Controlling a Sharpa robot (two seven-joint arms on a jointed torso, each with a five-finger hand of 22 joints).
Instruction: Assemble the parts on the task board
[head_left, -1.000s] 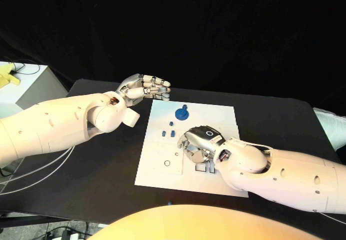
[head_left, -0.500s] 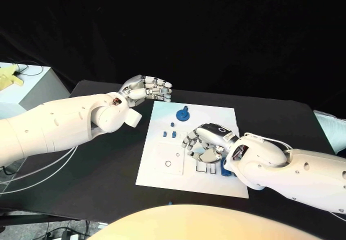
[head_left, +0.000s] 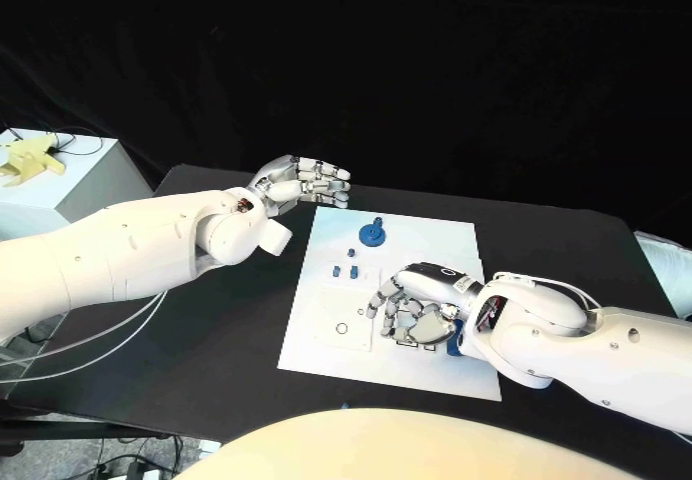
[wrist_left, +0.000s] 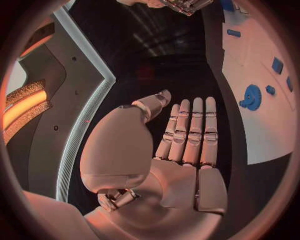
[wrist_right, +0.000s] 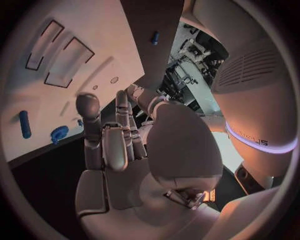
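The white task board (head_left: 325, 340) lies in the middle of the black table. A blue gear with a peg (head_left: 374, 235) stands near its far edge, and three small blue parts (head_left: 342, 270) sit just in front of it. My right hand (head_left: 411, 307) hovers over the board's rectangular recesses (wrist_right: 62, 62), fingers curled, holding nothing. A blue part (head_left: 454, 346) shows beside its wrist. In the right wrist view a blue cylinder (wrist_right: 24, 124) and the gear (wrist_right: 59, 134) lie beyond the fingertips. My left hand (head_left: 306, 182) is raised off the board's far left corner, fingers straight and empty (wrist_left: 187, 135).
One small blue part (head_left: 343, 406) lies on the table off the board's near edge. A white box (head_left: 80, 185) with a yellow object (head_left: 29, 160) stands at the far left, off the table. Cables (head_left: 87, 340) hang under my left arm.
My right hand has turned over the board and kept its fingers curled above the recesses, uncovering a blue part by its wrist. The camera has shifted a little. My left hand has kept its place.
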